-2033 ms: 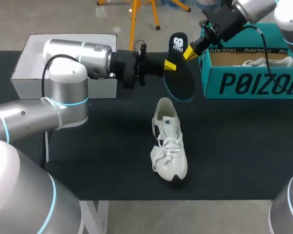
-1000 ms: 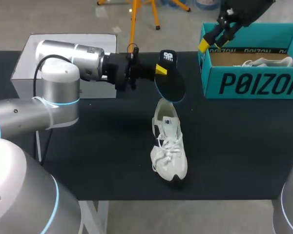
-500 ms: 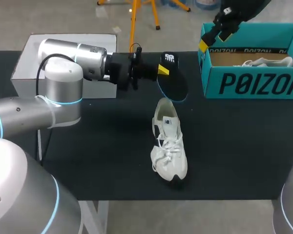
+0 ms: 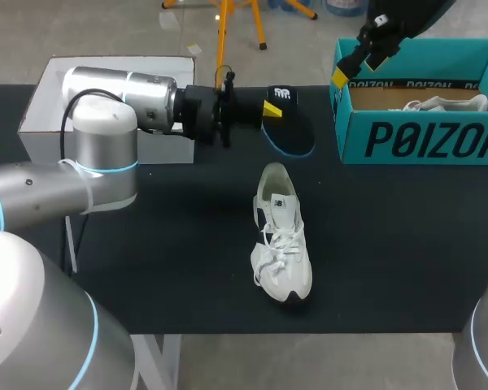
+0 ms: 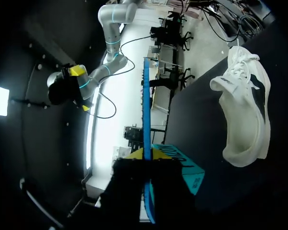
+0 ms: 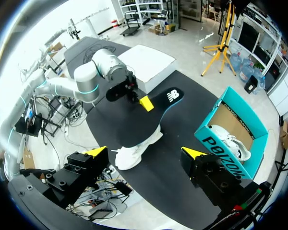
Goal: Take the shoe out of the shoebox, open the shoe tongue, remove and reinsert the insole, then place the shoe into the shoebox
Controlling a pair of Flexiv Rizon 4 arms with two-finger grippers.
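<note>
A white shoe (image 4: 281, 244) lies on the black table, toe toward the front edge, laces loose. My left gripper (image 4: 270, 111) is shut on a black insole (image 4: 289, 126) with a blue rim and holds it in the air just behind the shoe's heel. In the left wrist view the insole (image 5: 146, 115) shows edge-on between the yellow tips (image 5: 144, 154), with the shoe (image 5: 245, 110) off to one side. My right gripper (image 4: 346, 71) hangs open and empty high over the near corner of the teal shoebox (image 4: 415, 134). From there the right gripper (image 6: 144, 153) looks down on the insole (image 6: 164, 101) and the shoe (image 6: 137, 146).
The teal shoebox (image 6: 229, 128) at the back right holds a second white shoe (image 4: 444, 103). A white box stands at the back left, partly behind my left arm (image 4: 122, 93).
My left gripper has turned the insole flatter and lifted its lower end away from the shoe's heel. My right gripper has risen and moved sideways above the shoebox corner.
</note>
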